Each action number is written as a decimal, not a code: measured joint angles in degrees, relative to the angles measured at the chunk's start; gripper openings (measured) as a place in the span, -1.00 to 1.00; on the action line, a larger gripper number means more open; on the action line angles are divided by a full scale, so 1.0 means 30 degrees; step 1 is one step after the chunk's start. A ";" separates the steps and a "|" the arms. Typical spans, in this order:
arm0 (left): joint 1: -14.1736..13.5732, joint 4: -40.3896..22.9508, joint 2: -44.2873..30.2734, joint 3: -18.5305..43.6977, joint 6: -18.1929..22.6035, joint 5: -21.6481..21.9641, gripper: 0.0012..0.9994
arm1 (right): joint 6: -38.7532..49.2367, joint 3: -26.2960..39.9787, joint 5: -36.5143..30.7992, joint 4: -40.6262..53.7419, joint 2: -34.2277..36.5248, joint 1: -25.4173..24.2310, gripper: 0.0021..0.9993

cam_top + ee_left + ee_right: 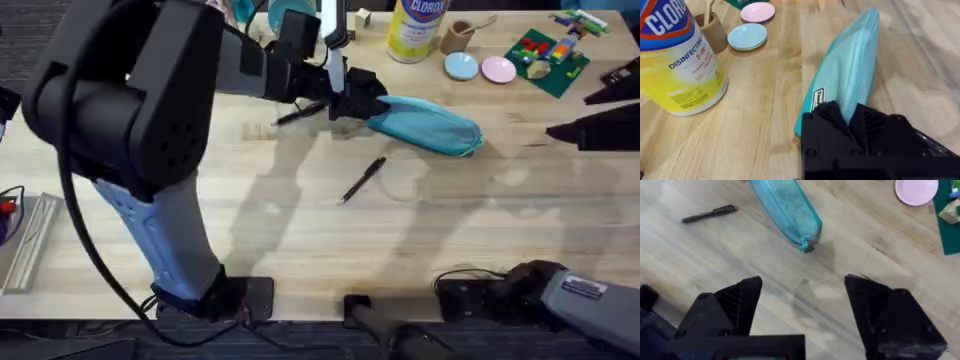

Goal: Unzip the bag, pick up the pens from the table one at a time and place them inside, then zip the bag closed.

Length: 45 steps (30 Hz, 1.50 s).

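left hand (852,120) pinching the near end of the soft turquoise fabric pouch (428,124) on the light wooden desk (300,230), right hand (802,315) spread wide, slim black pens (362,181) lying loose nearby

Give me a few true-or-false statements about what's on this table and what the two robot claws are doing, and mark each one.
1. The left gripper is at one end of the turquoise pencil pouch. True.
2. Both black pens are inside the pouch. False: one pen lies on the wooden table in front of the pouch, another beside the left gripper.
3. The right gripper is open and holds nothing. True.
4. The Clorox wipes canister is tipped over. False: it stands upright.
5. A light-blue dish sits beside a pink dish. True.
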<state>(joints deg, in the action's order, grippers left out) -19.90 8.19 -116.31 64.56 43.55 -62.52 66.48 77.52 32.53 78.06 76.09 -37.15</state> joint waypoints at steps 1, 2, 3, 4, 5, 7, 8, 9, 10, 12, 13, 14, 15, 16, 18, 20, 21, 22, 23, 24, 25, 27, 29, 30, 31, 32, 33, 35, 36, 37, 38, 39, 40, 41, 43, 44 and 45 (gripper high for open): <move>0.0000 0.0000 0.0000 0.0005 -0.0002 0.0000 -0.92 | 0.0015 -0.0002 -0.0009 -0.0082 0.0000 0.0000 0.99; 0.0000 0.0000 0.0000 0.0004 0.0000 -0.0004 -0.92 | 0.0022 -0.0019 -0.0015 -0.0167 0.0000 0.0000 0.99; 0.0000 0.0000 0.0001 0.0007 0.0000 0.0000 -0.92 | 0.0065 -0.0057 -0.0015 -0.0247 0.0000 0.0000 0.99; 0.0000 0.0000 0.0000 0.0000 -0.0007 -0.0007 -0.92 | 0.0091 -0.0129 -0.0015 -0.0292 0.0000 0.0000 0.99; 0.0007 0.0000 0.0000 0.0003 -0.0003 -0.0007 -0.92 | 0.0146 -0.0227 -0.0026 -0.0303 0.0000 0.0000 1.00; 0.0000 0.0000 0.0000 0.0006 0.0000 -0.0007 -0.92 | 0.0233 -0.0388 -0.0073 -0.0300 0.0000 0.0000 0.99; 0.0000 0.0000 0.0000 0.0007 0.0000 -0.0007 -0.92 | 0.0269 -0.0419 -0.0073 -0.0303 0.0000 0.0000 0.99; 0.0001 0.0000 0.0000 0.0000 -0.0007 -0.0007 -0.92 | 0.0292 -0.0430 -0.0073 -0.0314 0.0000 0.0000 0.99; 0.0000 0.0000 0.0000 0.0007 0.0000 -0.0007 -0.92 | 0.0300 -0.0430 -0.0073 -0.0322 0.0000 0.0000 0.99; 0.0000 0.0000 0.0000 0.0007 -0.0007 -0.0007 -0.92 | 0.0306 -0.0430 -0.0073 -0.0349 0.0000 0.0000 0.99; 0.0007 0.0000 0.0000 0.0007 0.0000 -0.0007 -0.92 | 0.0306 -0.0430 -0.0073 -0.0358 0.0000 0.0000 0.99; 0.0005 0.0000 0.0000 0.0002 -0.0003 -0.0007 -0.92 | 0.0314 -0.0430 -0.0073 -0.0363 0.0000 0.0000 0.99; 0.0000 0.0000 0.0000 0.0007 -0.0005 -0.0007 -0.92 | 0.0314 -0.0430 -0.0073 -0.0363 0.0000 0.0000 0.99; 0.0007 0.0000 0.0000 0.0007 0.0000 -0.0007 -0.92 | 0.0314 -0.0430 -0.0073 -0.0365 0.0000 0.0000 0.99; 0.0000 0.0000 0.0000 0.0007 -0.0007 -0.0007 -0.92 | 0.0325 -0.0430 -0.0073 -0.0405 0.0000 0.0000 0.99; 0.0000 0.0000 0.0000 0.0005 -0.0007 -0.0007 -0.92 | 0.0357 -0.0430 -0.0073 -0.0586 0.0000 0.0000 0.99; 0.0000 0.0000 0.0000 0.0007 0.0000 -0.0007 -0.92 | 0.0357 -0.0430 -0.0073 -0.0580 0.0000 0.0000 0.99; 0.0000 0.0000 0.0000 0.0007 -0.0007 -0.0007 -0.92 | 0.0358 -0.0430 -0.0073 -0.0529 0.0000 0.0000 0.99; 0.0000 0.0000 0.0000 0.0007 0.0000 -0.0007 -0.92 | 0.0365 -0.0430 -0.0073 -0.0448 0.0000 0.0000 0.99; 0.0000 0.0000 0.0000 0.0007 -0.0007 -0.0007 -0.92 | 0.0365 -0.0430 -0.0069 -0.0376 0.0000 0.0000 0.99; 0.0000 0.0000 0.0000 0.0007 0.0000 -0.0007 -0.92 | 0.0365 -0.0430 -0.0073 -0.0312 0.0000 0.0000 0.99; 0.0000 0.0000 0.0000 0.0003 -0.0007 -0.0007 -0.92 | 0.0365 -0.0430 -0.0073 -0.0270 0.0000 0.0000 0.99; 0.0000 0.0000 0.0000 0.0000 -0.0001 -0.0007 -0.92 | 0.0365 -0.0430 -0.0065 -0.0263 0.0000 0.0000 0.99; 0.0000 0.0000 0.0000 0.0007 0.0000 -0.0007 -0.92 | 0.0365 -0.0430 -0.0058 -0.0253 0.0000 0.0000 0.99; 0.0002 0.0000 0.0000 0.0002 -0.0005 -0.0007 -0.92 | 0.0365 -0.0430 -0.0051 -0.0224 0.0000 0.0000 0.99; 0.0007 0.0000 0.0000 0.0007 0.0000 -0.0007 -0.92 | 0.0365 -0.0430 -0.0051 -0.0198 0.0000 0.0000 0.99; 0.0002 0.0000 0.0000 0.0005 0.0000 -0.0007 -0.92 | 0.0365 -0.0430 -0.0051 -0.0198 0.0000 0.0000 0.99; 0.0007 0.0000 0.0000 0.0007 0.0000 -0.0007 -0.92 | 0.0365 -0.0430 -0.0051 -0.0198 0.0000 0.0000 0.99; 0.0000 0.0000 0.0000 0.0007 -0.0007 -0.0007 -0.92 | 0.0365 -0.0430 -0.0051 -0.0200 0.0000 0.0000 0.99; 0.0000 0.0000 0.0000 0.0004 -0.0007 -0.0007 -0.92 | 0.0369 -0.0437 -0.0051 -0.0224 0.0000 0.0000 0.99; 0.0000 0.0000 0.0000 0.0001 -0.0007 -0.0007 -0.92 | 0.0419 -0.0458 -0.0051 -0.0241 0.0000 0.0000 0.99; 0.0000 0.0000 0.0000 0.0005 -0.0006 -0.0007 -0.92 | 0.0546 -0.0540 -0.0038 -0.0270 0.0000 0.0000 0.99; 0.0000 0.0000 0.0000 0.0007 -0.0003 -0.0011 -0.92 | 0.0723 -0.0672 -0.0036 -0.0285 0.0000 0.0000 0.99; 0.0000 0.0000 0.0000 0.0001 -0.0007 -0.0008 -0.92 | 0.0923 -0.0843 -0.0029 -0.0292 0.0000 0.0000 0.99; 0.0004 0.0000 0.0000 0.0003 0.0000 -0.0007 -0.92 | 0.1245 -0.1280 0.0003 -0.0484 0.0018 0.0000 0.99; 0.0000 0.0000 0.0000 0.0007 -0.0002 -0.0007 -0.92 | 0.1370 -0.1566 0.0007 -0.0704 0.0022 0.0000 0.99; 0.0006 0.0000 0.0000 0.0007 -0.0006 -0.0015 -0.92 | 0.1454 -0.1814 0.0008 -0.0908 0.0022 0.0000 0.99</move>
<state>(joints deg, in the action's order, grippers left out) -19.88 8.19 -116.31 64.58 43.53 -62.57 70.84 72.07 32.56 75.34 76.16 -37.15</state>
